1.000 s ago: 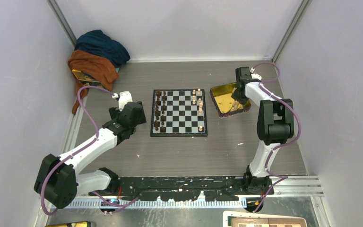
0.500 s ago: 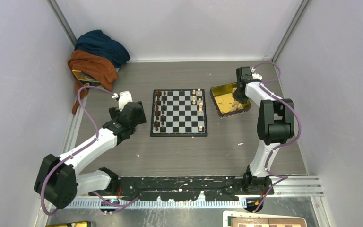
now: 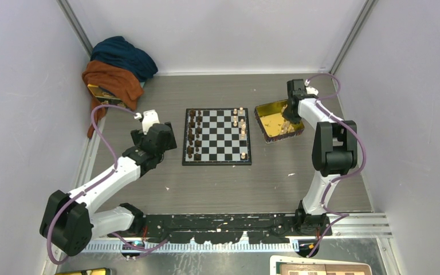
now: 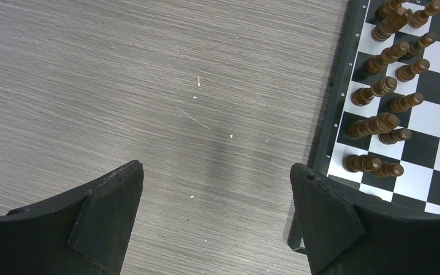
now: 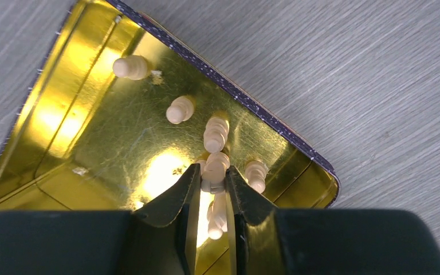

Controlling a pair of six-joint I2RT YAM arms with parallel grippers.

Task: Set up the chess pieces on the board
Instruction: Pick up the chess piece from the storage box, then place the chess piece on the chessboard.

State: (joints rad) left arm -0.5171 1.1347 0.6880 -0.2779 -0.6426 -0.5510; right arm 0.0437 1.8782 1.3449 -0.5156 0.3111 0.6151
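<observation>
Right wrist view gives us the heart of the matter. Our right hand (image 5: 212, 179) reaches down into the yellow tray (image 5: 86, 137), its fingers drawn narrow on either side of a pale chess piece (image 5: 217, 209) in the cluster near the tray's corner. We judge this to be a grip taken on that piece, though we cannot tell whether it has left the tray floor. Most of the other light chess pieces (image 5: 179, 109) stand upright. That would explain why the hand comes from above and straddles one slim body.

From overhead, the tray sits just beside the right edge of the board (image 3: 220, 146), so each carry is short. Dark pieces (image 3: 192, 134) stand in two files along the board's left side. Only a few light ones stand along the right side, so we judge the light side to be well short of complete.

Our left hand (image 4: 215, 172) hangs over bare table (image 4: 149, 86) just left of the board, fingers spread wide and holding nothing. We take it to be parked there, out of the way, with no loose dark pieces in sight for it to fetch.
</observation>
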